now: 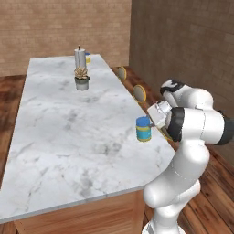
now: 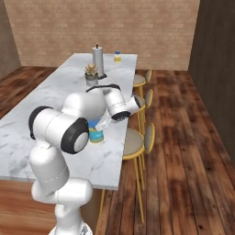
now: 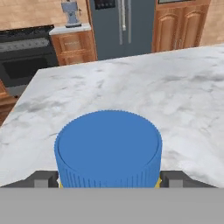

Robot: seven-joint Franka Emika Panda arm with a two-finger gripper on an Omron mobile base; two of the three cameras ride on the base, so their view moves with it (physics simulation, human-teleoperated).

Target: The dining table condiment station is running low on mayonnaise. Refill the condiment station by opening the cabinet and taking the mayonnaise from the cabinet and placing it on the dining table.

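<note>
The mayonnaise point(image 1: 143, 129) is a squat jar with a blue lid and a yellow and blue band. It stands upright on the dining table point(image 1: 68, 119) close to its right edge, and also appears as the mayonnaise point(image 2: 96, 134). My gripper point(image 3: 108, 178) reaches in from the stool side with one finger against each side of the blue lid point(image 3: 108, 148). The condiment station sits at the far end: a grey paper towel roll point(image 1: 80, 58), a potted plant point(image 1: 82, 78) and a tiny jar point(image 1: 87, 57). The cabinet is in view.
Yellow-rimmed stools point(image 2: 137, 144) line the table's right side under my arm, and more stools point(image 1: 139, 93) stand further along. Beyond the table's opposite edge the hand view shows a dark fridge point(image 3: 122, 26), a black oven point(image 3: 22, 57) and wooden cupboard doors point(image 3: 179, 26).
</note>
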